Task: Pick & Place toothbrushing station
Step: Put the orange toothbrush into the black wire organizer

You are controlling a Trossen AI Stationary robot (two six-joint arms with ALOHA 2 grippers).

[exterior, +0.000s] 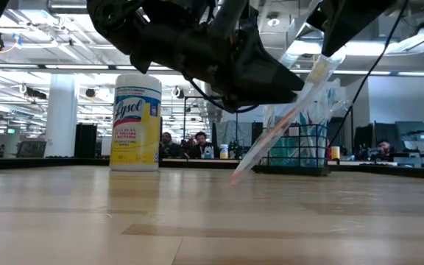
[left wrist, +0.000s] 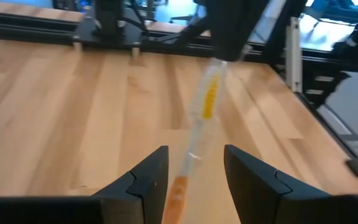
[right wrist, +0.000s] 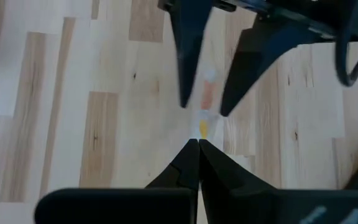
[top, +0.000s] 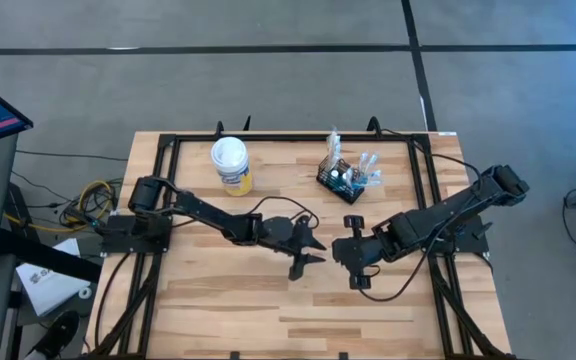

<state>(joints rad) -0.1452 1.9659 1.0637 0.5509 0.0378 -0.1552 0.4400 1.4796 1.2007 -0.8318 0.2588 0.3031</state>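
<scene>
The caddy (top: 346, 176) stood just right of the worktop's (top: 218, 290) centre, near the back edge; probably light and stiff, best gripped by a rim. Right hand (right wrist: 197, 144) pinched a wrapped toothbrush (left wrist: 202, 118), slanted to the worktop. Left hand (left wrist: 194, 180) gaped around it.

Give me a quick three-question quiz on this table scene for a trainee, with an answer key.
1. True or false: the right gripper has its jaws shut on the wrapped toothbrush.
2. The left gripper is: A) shut on the toothbrush; B) open, jaws either side of the toothbrush; C) out of every view.
3. Which stands on the right arm's side of the table, the black mesh caddy or the yellow canister?
Key: 1 true; 2 B; 3 the black mesh caddy.
</scene>
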